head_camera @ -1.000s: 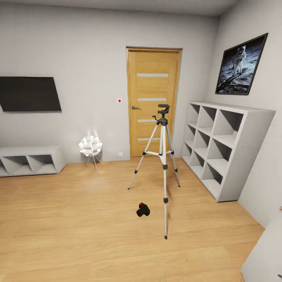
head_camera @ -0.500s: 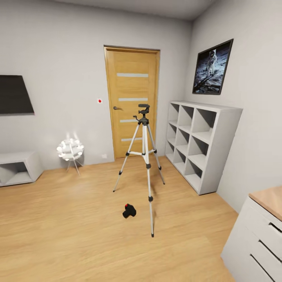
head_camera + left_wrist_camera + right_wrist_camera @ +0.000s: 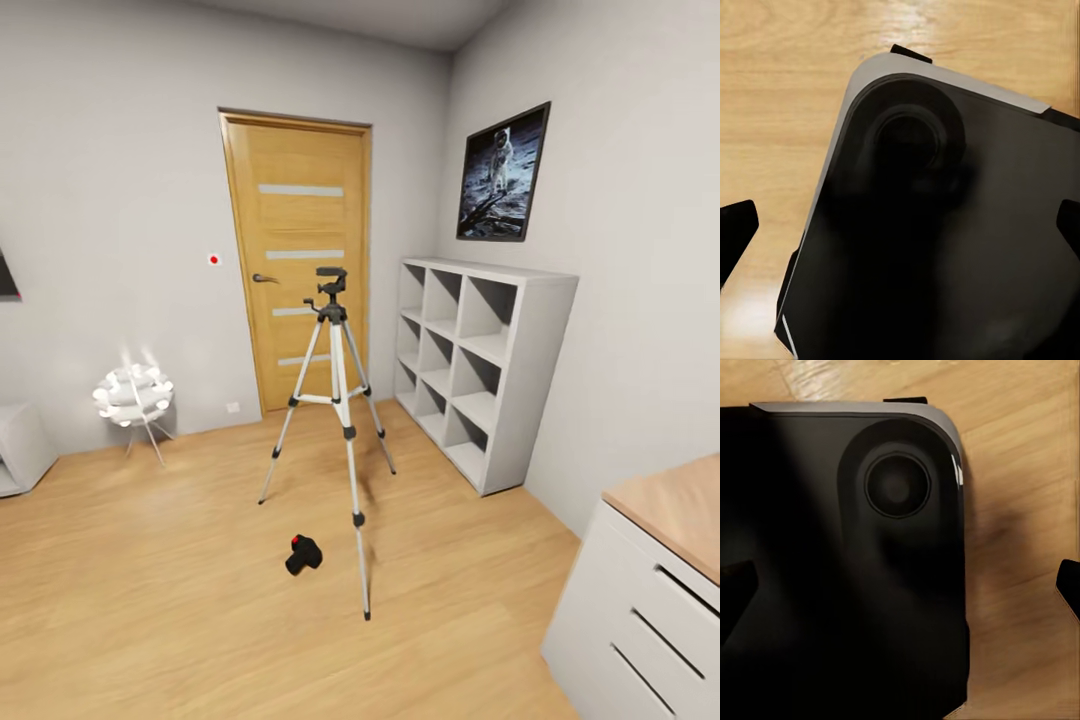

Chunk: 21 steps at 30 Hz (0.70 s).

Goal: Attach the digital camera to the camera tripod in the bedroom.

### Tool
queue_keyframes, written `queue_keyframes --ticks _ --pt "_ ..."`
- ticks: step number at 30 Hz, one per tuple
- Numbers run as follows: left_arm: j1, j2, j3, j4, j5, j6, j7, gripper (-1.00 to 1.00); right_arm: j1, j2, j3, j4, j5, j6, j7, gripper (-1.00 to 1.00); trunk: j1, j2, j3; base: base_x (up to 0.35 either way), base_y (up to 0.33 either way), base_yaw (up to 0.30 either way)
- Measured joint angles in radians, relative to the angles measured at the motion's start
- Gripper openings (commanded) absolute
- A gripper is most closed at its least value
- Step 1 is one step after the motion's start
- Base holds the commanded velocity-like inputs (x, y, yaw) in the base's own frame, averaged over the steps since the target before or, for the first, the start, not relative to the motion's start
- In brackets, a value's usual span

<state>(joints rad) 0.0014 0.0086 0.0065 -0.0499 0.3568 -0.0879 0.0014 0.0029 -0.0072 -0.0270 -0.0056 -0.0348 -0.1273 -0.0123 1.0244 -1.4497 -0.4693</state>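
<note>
Pincers: both (image 3: 900, 225) (image 3: 900, 585) spread, empty | camera tripod (image 3: 335, 400) upright | digital camera (image 3: 303, 555) on floor beside it

- Your left claw (image 3: 900, 225) points down over the robot's dark base (image 3: 945, 225); its two dark fingertips (image 3: 736, 229) sit wide apart with nothing between them.
- Your right claw (image 3: 900, 585) hangs likewise, its fingertips (image 3: 1069, 585) spread and empty.
</note>
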Motion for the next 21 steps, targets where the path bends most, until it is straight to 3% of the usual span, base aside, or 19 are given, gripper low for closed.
queue_keyframes --ticks 7,12,21 --pt "0.000 0.001 0.000 0.000 0.000 0.000 0.000 1.00 0.000 -0.002 0.000 0.000 0.014 0.000 0.001 1.00 0.000 0.000 0.000 0.315 0.000 -0.007" --pt "0.000 0.001 0.001 0.000 0.000 0.001 0.000 1.00 0.000 -0.001 0.000 0.000 0.063 -0.001 0.000 1.00 0.000 0.000 0.000 0.320 0.000 -0.001" --pt "0.000 0.001 0.000 0.000 0.000 0.001 0.001 1.00 0.000 0.000 -0.001 0.000 0.077 -0.003 -0.001 1.00 0.000 0.000 0.000 0.321 0.000 0.000"
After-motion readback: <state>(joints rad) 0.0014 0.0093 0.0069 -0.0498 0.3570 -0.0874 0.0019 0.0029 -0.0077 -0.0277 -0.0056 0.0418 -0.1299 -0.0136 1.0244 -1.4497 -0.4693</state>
